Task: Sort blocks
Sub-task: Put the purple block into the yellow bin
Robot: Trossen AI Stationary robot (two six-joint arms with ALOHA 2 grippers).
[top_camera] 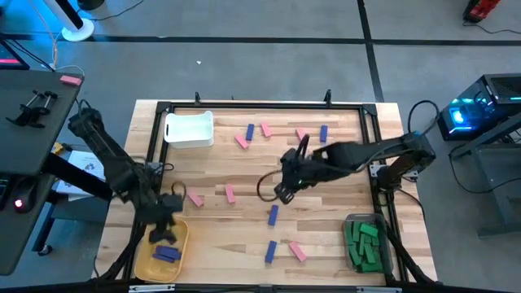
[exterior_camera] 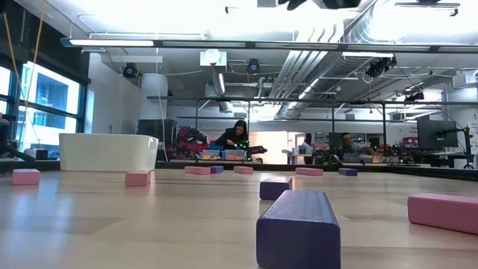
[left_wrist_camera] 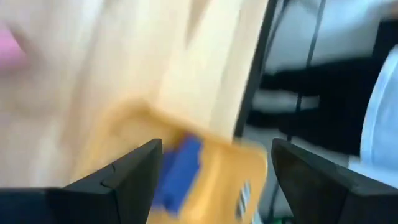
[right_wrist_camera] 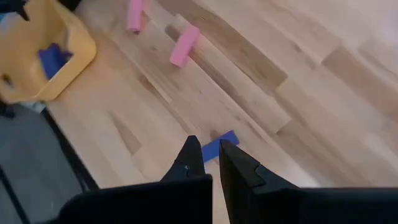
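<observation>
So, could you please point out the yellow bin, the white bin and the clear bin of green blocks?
yellow bin [top_camera: 181,254]: high view, bare floor near its right rim.
white bin [top_camera: 189,131]: high view, middle of its wall.
clear bin [top_camera: 355,220]: high view, its top rim.

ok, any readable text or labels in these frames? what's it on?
None readable.
Paper left of the table: print too small to read.
Monitors in the room behind: too small to read.
Blocks and bins: no markings seen.
</observation>
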